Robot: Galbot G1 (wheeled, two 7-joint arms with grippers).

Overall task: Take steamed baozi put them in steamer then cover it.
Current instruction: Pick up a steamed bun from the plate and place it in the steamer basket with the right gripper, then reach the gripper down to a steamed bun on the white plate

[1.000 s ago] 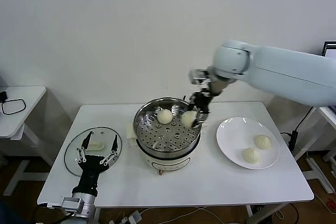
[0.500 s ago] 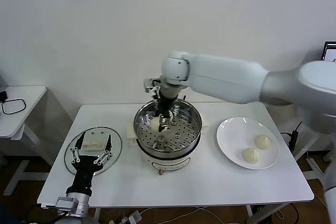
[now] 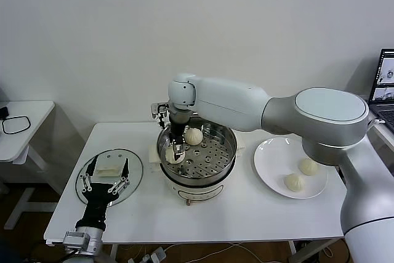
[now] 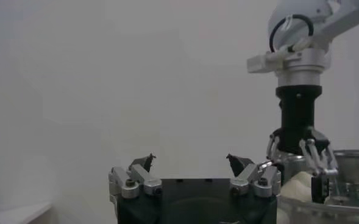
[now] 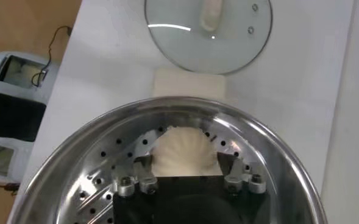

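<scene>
The steamer stands mid-table. One baozi lies at the back of its perforated tray. A second baozi rests at the tray's left side, and my right gripper hangs over it, open, a finger on either side. In the right wrist view this baozi sits between the spread fingers of my right gripper, inside the steamer. Two more baozi lie on the plate. The cover lies flat on the table's left. My left gripper hovers over it, open and empty.
A white plate sits right of the steamer. A small side table with a black cable stands far left, and a laptop at the right edge. The right arm spans the table above the plate.
My right arm has swung left across the steamer and lowered the baozi onto the tray's left side; its fingers have spread apart. The left gripper has barely shifted.
</scene>
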